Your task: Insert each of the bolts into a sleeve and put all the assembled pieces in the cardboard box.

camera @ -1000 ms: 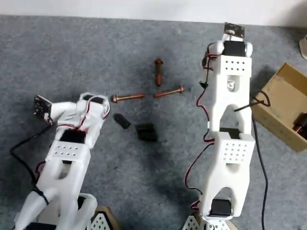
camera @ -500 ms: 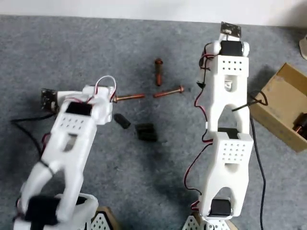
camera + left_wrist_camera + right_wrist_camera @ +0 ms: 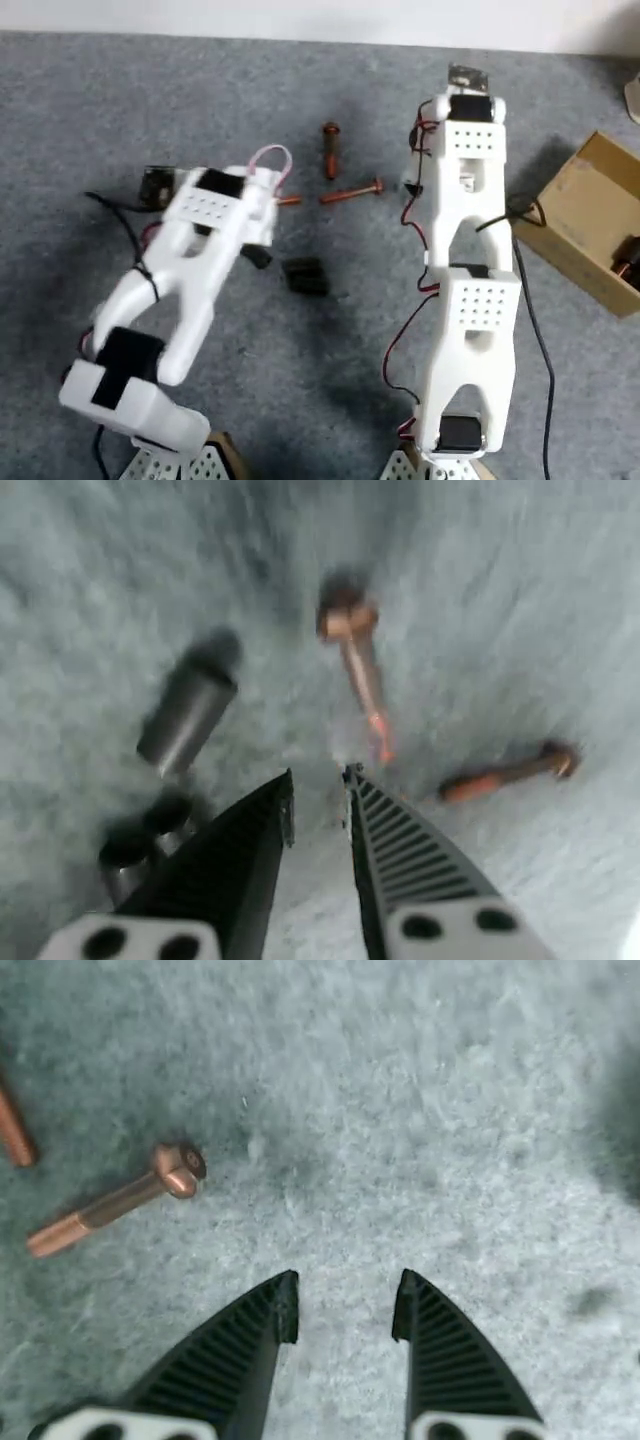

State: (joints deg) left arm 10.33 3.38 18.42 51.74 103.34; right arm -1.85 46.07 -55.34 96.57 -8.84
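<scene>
- While both arms hang over the grey carpet [image 3: 90, 100], three copper-coloured bolts lie loose on it, apart from the dark sleeves.
- Seen from its wrist, the left gripper [image 3: 318, 783] points down at the carpet, its black jaws a narrow slit apart with nothing between them.
- Just ahead of its fingertips lies the left bolt [image 3: 357, 675], threaded end toward the gripper and head away. Whether the tip and a finger touch cannot be told through the blur.
- From overhead, the left arm [image 3: 205, 215] covers most of that bolt, and a short copper end sticks out beside it.
- To one side of the left bolt in the wrist view lies the single sleeve [image 3: 188, 712], a dark cylinder on its side. Nearer the gripper, the paired sleeves [image 3: 140, 842] sit close together.
- Overhead, the far bolt [image 3: 330, 150] lies pointing away from the arms. The middle bolt [image 3: 350, 192] lies crosswise just on the arms' side of it, between the two arms.
- At the right wrist, the right gripper [image 3: 345, 1305] is above bare carpet, jaws partly open and empty. The middle bolt lies off to one side, its head end nearest.
- Stretched straight out across the table is the right arm [image 3: 470, 200].
- Beyond it, at the table's edge, stands the cardboard box [image 3: 580, 190], open, with a dark piece [image 3: 628, 252] inside that is too small to make out.
</scene>
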